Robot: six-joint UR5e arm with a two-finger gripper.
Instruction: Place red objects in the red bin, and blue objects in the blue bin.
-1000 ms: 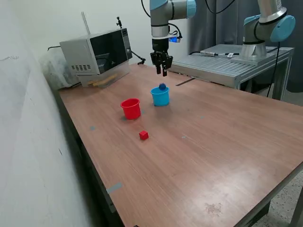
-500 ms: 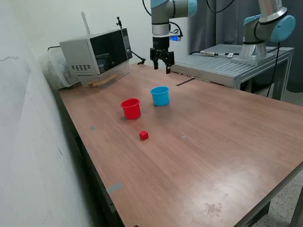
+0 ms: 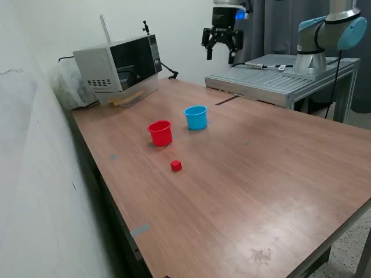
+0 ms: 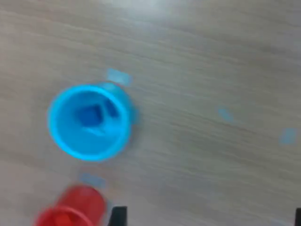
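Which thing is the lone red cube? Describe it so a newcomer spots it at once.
Start at the wooden table and find the red cup and light blue cup standing side by side. The red cube lies alone on bare wood just nearer the camera than the red cup. It is solid, square-edged and far smaller than either cup.

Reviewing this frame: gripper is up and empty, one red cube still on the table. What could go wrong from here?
The red cube lies close to the red cup, so a descending open gripper might clip the cup and knock it over. The blue cup stands right beside the red one, so a slightly off release could drop the cube into the wrong cup. The wrist view is blurred, which may weaken any aiming done from it.
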